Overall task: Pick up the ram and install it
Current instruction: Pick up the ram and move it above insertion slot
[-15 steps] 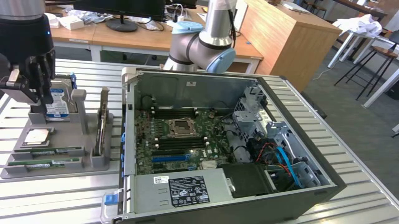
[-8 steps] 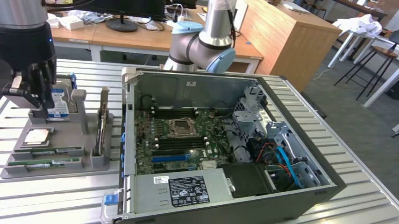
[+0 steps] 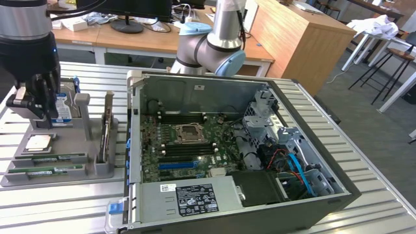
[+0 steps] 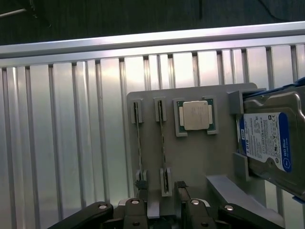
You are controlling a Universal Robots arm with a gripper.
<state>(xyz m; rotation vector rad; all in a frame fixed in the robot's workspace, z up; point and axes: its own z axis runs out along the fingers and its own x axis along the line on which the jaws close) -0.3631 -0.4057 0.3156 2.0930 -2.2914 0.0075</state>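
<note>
The black two-finger gripper [image 3: 32, 114] hangs released and empty above the grey plastic holder tray [image 4: 190, 162]. The long thin green ram stick [image 4: 163, 143] rests slotted there.

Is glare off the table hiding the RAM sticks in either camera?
Wrist view: bright glare streaks on the slatted table, but the RAM sticks stand edge-on against the matt grey holder, free of glare. Exterior view: even room light, sticks plain to see; the computer case is shaded inside.
</note>
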